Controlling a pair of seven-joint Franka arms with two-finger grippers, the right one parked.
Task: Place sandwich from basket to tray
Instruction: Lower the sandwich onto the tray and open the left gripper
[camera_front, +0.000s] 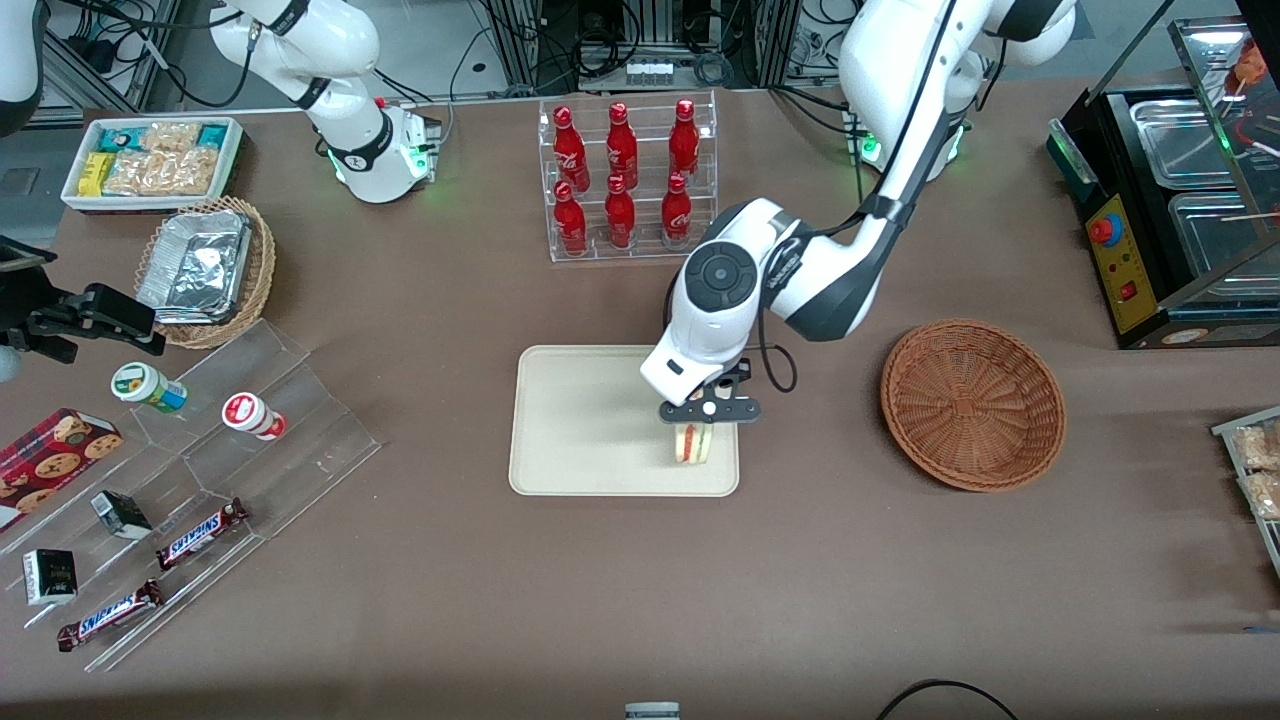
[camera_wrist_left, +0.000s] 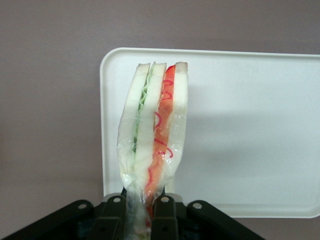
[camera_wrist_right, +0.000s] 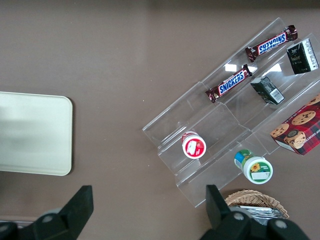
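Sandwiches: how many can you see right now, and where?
1. The sandwich is pinched in the left arm's tool, over the tray near its corner closest to the basket. The basket looks empty; none seems hidden.

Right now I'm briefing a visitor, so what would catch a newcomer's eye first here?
The gripper, shut on the wrapped sandwich, holds it over the tray at the edge nearest the basket. The reddish-brown basket sits bare toward the working arm's end. Red bottles fill a clear rack farther from the front camera than the tray.
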